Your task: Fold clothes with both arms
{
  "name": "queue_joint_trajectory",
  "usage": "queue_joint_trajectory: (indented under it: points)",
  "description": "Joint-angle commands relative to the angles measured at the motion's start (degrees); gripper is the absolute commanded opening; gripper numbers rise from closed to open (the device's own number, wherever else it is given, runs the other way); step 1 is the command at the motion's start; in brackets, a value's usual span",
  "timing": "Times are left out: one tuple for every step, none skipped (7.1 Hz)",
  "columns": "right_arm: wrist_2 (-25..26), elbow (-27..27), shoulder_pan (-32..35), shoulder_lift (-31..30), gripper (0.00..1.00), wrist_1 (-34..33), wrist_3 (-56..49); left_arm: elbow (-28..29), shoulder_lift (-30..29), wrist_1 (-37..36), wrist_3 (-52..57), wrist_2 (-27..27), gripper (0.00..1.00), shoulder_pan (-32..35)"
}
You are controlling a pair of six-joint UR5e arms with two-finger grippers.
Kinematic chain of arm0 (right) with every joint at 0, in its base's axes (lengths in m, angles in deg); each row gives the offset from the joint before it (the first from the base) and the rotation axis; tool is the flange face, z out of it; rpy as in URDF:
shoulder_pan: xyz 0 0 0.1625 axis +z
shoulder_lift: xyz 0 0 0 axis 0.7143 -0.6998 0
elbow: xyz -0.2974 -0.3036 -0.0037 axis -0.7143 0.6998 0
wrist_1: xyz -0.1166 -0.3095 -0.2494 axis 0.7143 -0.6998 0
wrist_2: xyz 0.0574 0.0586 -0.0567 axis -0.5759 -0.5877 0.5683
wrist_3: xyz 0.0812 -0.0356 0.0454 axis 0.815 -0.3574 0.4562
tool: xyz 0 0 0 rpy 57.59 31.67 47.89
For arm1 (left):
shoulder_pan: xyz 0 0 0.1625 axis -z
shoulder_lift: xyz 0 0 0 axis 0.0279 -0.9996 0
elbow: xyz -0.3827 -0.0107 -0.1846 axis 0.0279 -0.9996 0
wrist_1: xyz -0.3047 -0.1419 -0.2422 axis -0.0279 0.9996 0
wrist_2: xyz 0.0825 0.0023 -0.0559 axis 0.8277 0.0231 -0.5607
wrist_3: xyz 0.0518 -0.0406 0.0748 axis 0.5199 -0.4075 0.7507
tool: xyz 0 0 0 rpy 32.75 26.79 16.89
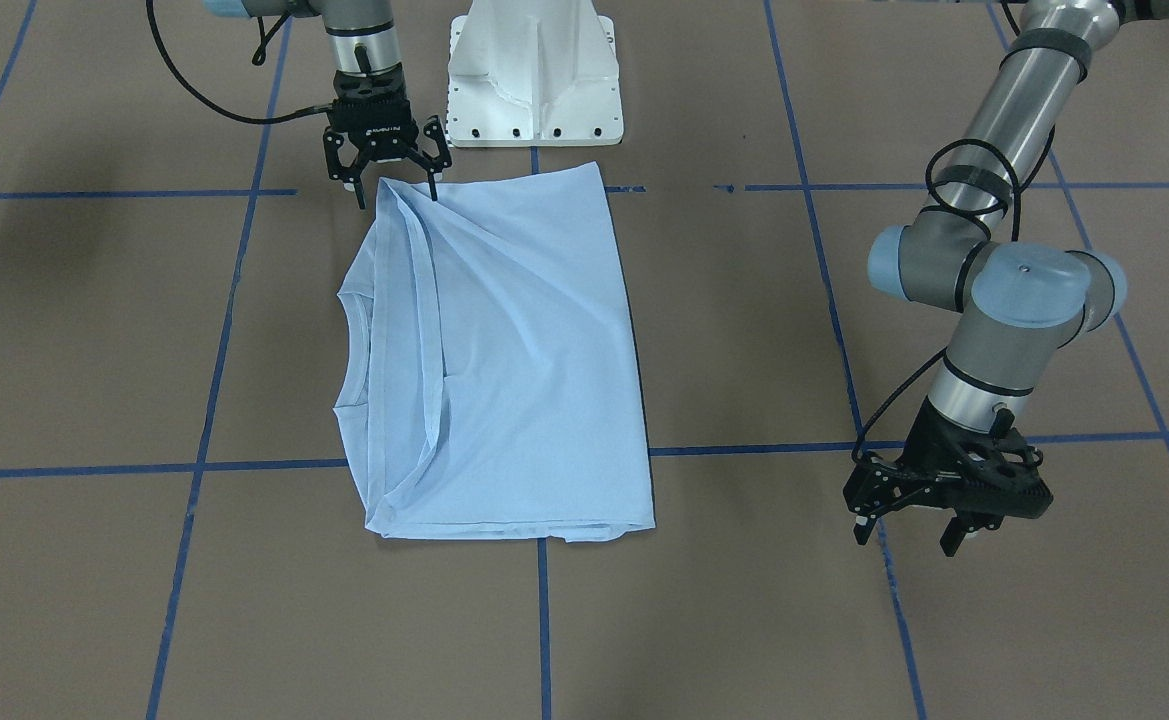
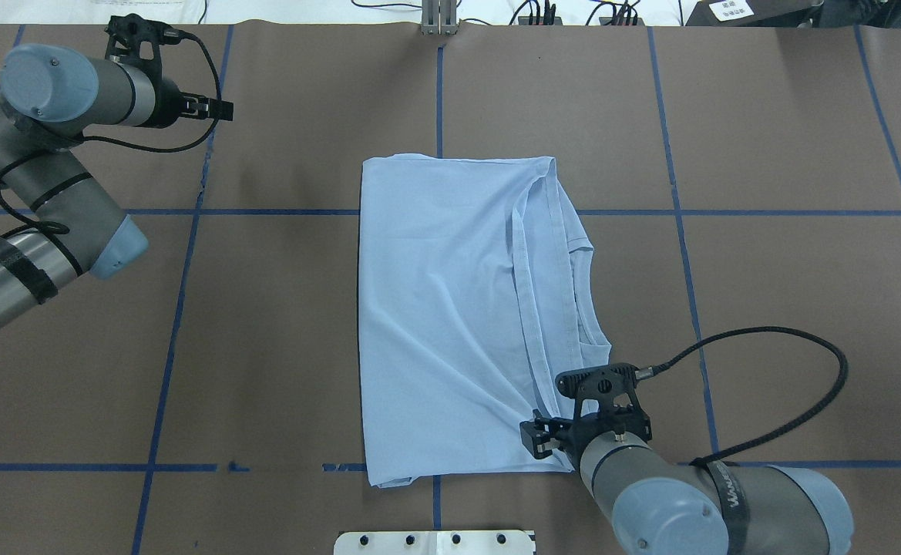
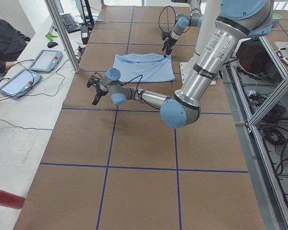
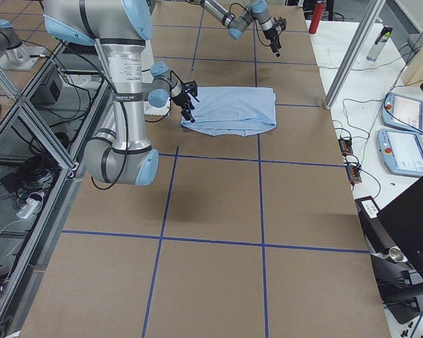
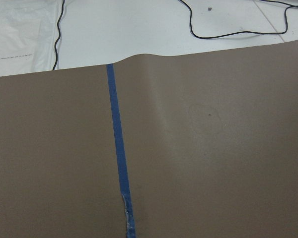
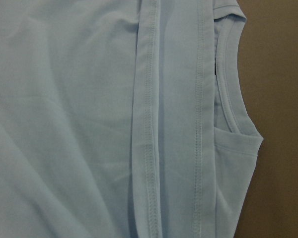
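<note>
Now the pale blue T-shirt [image 1: 524, 350] is seen folded flat in the middle of the frame on the brown table [image 1: 744, 600], with its neck hole turned to the left. The right gripper [image 1: 396, 192] is seen at the upper left, at the shirt's top corner, its jaws spread wide, with one fingertip at the cloth's edge. The left gripper [image 1: 906, 535] is seen at the lower right, well apart from the shirt, its jaws also spread wide.

I see the brown bench [image 1: 744, 600] gridded with blue tape [image 1: 544, 620], with a white pedestal [image 1: 534, 70] at its far edge. On the white side table [image 3: 19, 124] lie a tablet [image 3: 45, 61] and a second tablet [image 3: 18, 81], near a person in black [image 3: 5, 45].
</note>
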Motion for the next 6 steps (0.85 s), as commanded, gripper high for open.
queue_joint_trajectory:
  points:
    - [-2.05, 5.89, 2.68, 4.35, 1.0, 0.05, -8.17, 0.0, 0.07, 0.0, -0.09, -0.09, 1.0, -0.14]
    - [-4.66, 5.91, 2.68, 4.45, 1.0, -0.22, -8.26, 0.0, -0.01, 0.0, -1.05, -0.09, 1.0, -0.23]
    - [-5.13, 6.08, 2.77, 3.93, 1.0, -0.31, -8.35, 0.0, -0.02, 0.0, -1.15, -0.09, 1.0, -0.23]
    - [-5.39, 5.65, 2.68, 4.27, 1.0, -3.0, -8.44, 0.0, -0.02, 0.0, -1.15, -0.09, 1.0, -0.32]
    - [-5.92, 5.12, 2.68, 4.54, 1.0, -4.95, -8.35, 0.0, -0.02, 0.0, -1.15, 0.0, 1.0, -0.32]
    - [-6.7, 4.42, 2.77, 4.28, 1.0, -5.14, -8.96, 0.0, 0.07, 0.0, -1.15, -0.09, 1.0, -0.32]
